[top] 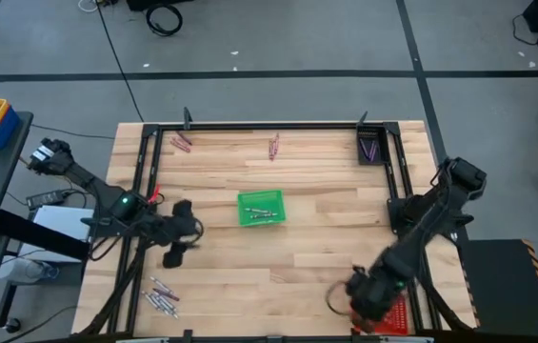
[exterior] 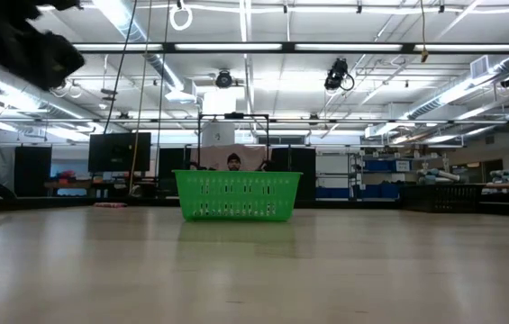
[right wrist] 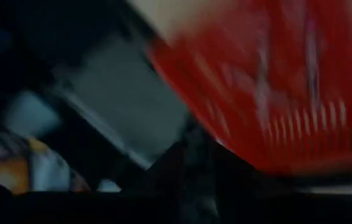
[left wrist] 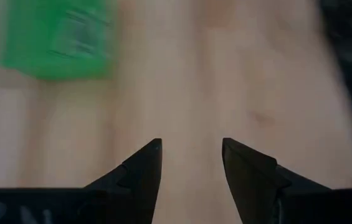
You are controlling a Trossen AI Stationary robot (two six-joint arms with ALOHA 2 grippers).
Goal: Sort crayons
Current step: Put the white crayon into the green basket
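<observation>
High view: the tabletop (top: 326, 238) carries a green tray (top: 261, 208) near its middle, with a few crayons lying inside it. More crayons lie loose: a reddish pair (top: 182, 142) near the far left corner, another reddish pair (top: 273, 146) at the far edge, and a pale cluster (top: 162, 295) near the front left corner. A dark tray (top: 371, 148) sits in the far right corner with purple crayons in it. A red tray (top: 397, 314) sits at the front right edge.

The left pincer (top: 179, 238) hovers over the tabletop left of the green tray. The left wrist view shows its fingers (left wrist: 144, 168) released, spread apart with bare wood between them and nothing held.

The right pincer (top: 359, 295) hangs over the front right corner, just beside the red tray. The right wrist view is smeared, showing the red tray (right wrist: 275, 93) close by; I cannot tell whether this pincer is released or clenched, or whether it holds anything.

In the low view, the green tray (exterior: 237, 195) stands on the wood.
</observation>
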